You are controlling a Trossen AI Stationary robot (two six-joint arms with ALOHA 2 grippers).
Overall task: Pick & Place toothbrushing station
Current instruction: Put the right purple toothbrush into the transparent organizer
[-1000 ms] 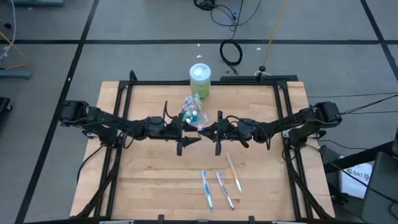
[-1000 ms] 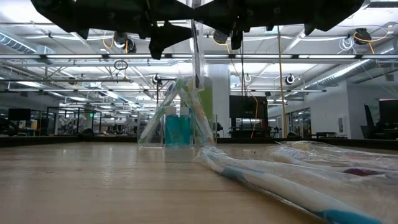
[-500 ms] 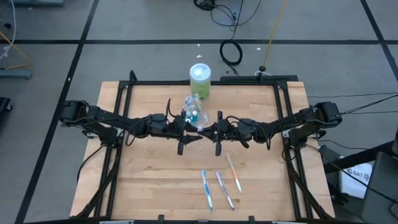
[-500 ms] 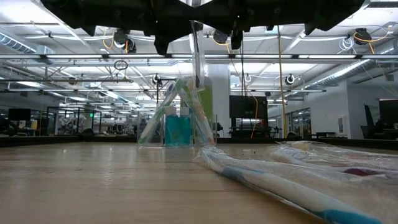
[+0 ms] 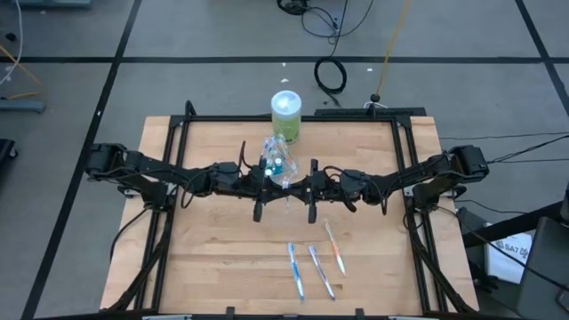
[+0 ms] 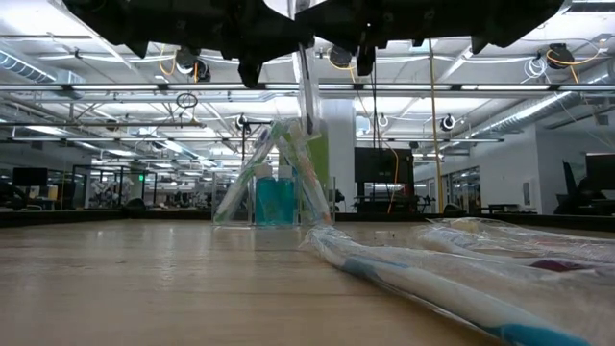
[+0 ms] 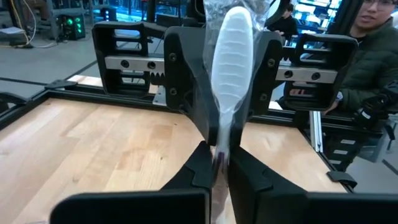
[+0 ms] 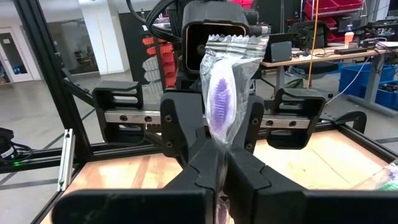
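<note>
- Looking straight down, you have both arms meeting over the middle of the table (image 5: 204, 240), the left gripper (image 5: 259, 201) and right gripper (image 5: 312, 201) facing each other with one wrapped toothbrush (image 5: 286, 197) between them. That looks like a handover, or a re-grip to turn the brush upright for the cup (image 5: 275, 161) just behind them. The cup holds brushes and white-capped bottles of teal liquid. Three more wrapped brushes (image 5: 313, 265) lie on the near side, well apart from the cup. A green container (image 5: 285, 116) stands just beyond the cup, close enough to crowd your approach from the far side.
- At table height, the held brush hangs upright above the cup (image 6: 272, 183), whose leaning brushes leave little room in the mouth. The loose brushes (image 6: 413, 274) lie in front, low and clear of the arms.
- From the left wrist, your gripper (image 7: 222, 158) is clamped on the wrapped brush (image 7: 231, 62), its head standing up, with the other arm's gripper right behind it. A person (image 7: 373, 68) stands beyond the table edge.
- From the right wrist, your gripper (image 8: 222, 163) is closed on the same brush (image 8: 222, 102), bristle end up in its wrapper.
</note>
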